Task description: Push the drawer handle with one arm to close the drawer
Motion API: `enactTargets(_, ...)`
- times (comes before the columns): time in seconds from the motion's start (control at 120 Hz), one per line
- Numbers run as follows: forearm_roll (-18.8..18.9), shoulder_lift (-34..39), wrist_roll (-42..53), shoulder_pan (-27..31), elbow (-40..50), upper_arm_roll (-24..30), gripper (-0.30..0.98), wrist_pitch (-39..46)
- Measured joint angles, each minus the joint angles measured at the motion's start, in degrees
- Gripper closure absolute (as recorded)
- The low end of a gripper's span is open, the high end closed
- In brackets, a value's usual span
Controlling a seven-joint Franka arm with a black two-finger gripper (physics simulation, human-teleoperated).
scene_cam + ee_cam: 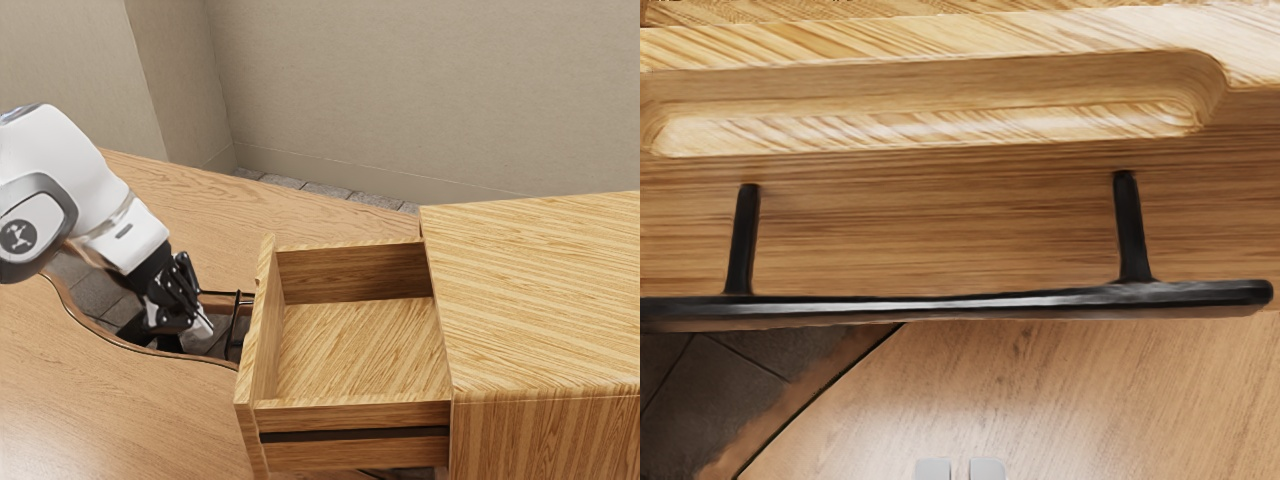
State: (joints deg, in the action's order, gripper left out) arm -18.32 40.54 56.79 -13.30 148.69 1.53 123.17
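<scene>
My gripper is at the exterior view's left, just short of the drawer's black handle, its fingers close together with nothing seen between them. The drawer stands pulled well out from the wooden cabinet, its inside bare. In the wrist view, the black bar handle runs across the drawer front on two posts. The gripper has its two pale tips side by side, a narrow gap between them, apart from the bar.
A wooden desk top with a curved cut-out edge lies under the arm and drawer. Dark floor tiles show through the cut-out. Behind the desk rises a beige wall.
</scene>
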Motion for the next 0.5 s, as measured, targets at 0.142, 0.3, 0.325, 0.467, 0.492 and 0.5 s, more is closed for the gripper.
enactTargets(0.142, -0.8, -2.1, -1.3, -0.6, -0.8, 0.5, 0.78, 1.3)
enactTargets(0.3, -1.2, -3.9, -2.4, -0.8, -1.6, 1.7, 0.78, 2.2)
enactTargets(0.325, -1.2, -4.3, -2.6, -0.8, -1.8, 1.8, 0.78, 2.4)
enactTargets(0.467, -1.3, -5.9, -3.4, -0.9, -2.9, 2.3, 0.78, 2.9)
enactTargets(0.492, -1.3, -6.2, -3.5, -1.1, -3.2, 2.3, 0.78, 3.0)
enactTargets(0.5, -1.3, -6.2, -3.5, -1.1, -3.2, 2.3, 0.78, 3.0)
